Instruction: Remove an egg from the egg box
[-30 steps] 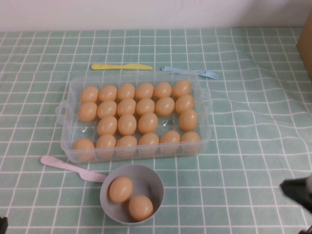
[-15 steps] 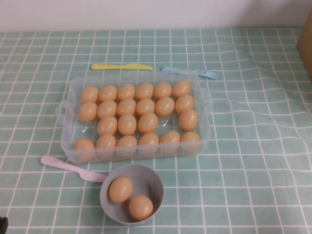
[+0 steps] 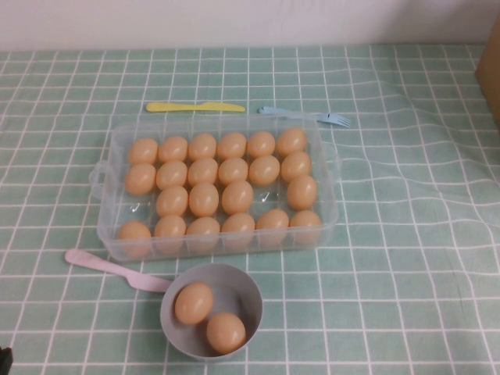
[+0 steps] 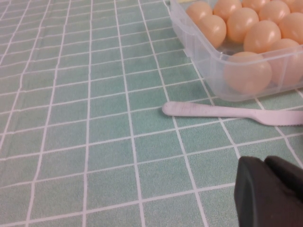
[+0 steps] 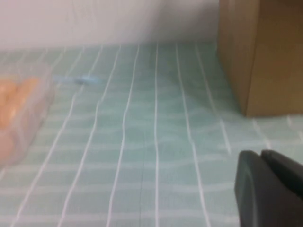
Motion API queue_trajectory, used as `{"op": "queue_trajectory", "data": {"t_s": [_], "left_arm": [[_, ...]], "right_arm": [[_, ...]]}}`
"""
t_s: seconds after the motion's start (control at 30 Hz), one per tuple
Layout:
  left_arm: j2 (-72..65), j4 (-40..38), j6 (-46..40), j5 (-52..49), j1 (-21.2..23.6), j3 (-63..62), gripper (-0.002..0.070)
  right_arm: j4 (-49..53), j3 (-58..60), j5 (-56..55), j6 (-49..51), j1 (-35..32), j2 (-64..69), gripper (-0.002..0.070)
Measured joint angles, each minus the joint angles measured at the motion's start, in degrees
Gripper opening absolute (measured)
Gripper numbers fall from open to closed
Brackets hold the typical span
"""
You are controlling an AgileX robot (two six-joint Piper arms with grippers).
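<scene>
The clear plastic egg box (image 3: 100, 178) stands mid-table with orange-tan eggs in most of its wells. Two wells are empty. Its near corner also shows in the left wrist view (image 4: 203, 61), with an egg (image 4: 247, 72) behind the wall. It is a blur in the right wrist view (image 5: 19, 113). My left gripper (image 4: 262, 165) is shut and empty, low over the cloth, near-left of the box. Only a dark sliver of it (image 3: 3, 359) shows in the high view. My right gripper (image 5: 259, 156) is shut and empty, far right of the box and outside the high view.
A grey bowl (image 3: 246, 293) holding two eggs stands in front of the box. A pink knife (image 3: 109, 267) (image 4: 222, 111) lies left of the bowl. A yellow knife (image 3: 194, 107) and a blue fork (image 3: 308, 116) lie behind the box. A cardboard box (image 3: 491, 70) (image 5: 258, 52) stands at the far right.
My right gripper showed at the lower right edge of the high view one second ago and has since drawn back out of that view. Nothing else has moved.
</scene>
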State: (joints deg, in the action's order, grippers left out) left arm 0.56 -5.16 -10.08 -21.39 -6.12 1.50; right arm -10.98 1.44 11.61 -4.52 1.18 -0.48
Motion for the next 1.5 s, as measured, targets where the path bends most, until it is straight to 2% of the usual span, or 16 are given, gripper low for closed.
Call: {"op": "queue_trajectory", "data": {"t_s": [0.17, 0.27, 1.5], "left_arm": [[0.0, 0.0, 0.0, 0.0, 0.0, 0.0, -0.0004], [0.0, 0.0, 0.0, 0.0, 0.0, 0.0, -0.0004], [0.0, 0.0, 0.0, 0.0, 0.0, 0.0, -0.0004]], "right_arm": [[0.0, 0.0, 9.9, 0.0, 0.0, 0.0, -0.0016], [0.0, 0.0, 11.5, 0.0, 0.0, 0.0, -0.0016], [0.0, 0.0, 11.6, 0.1, 0.0, 0.0, -0.0016]]}}
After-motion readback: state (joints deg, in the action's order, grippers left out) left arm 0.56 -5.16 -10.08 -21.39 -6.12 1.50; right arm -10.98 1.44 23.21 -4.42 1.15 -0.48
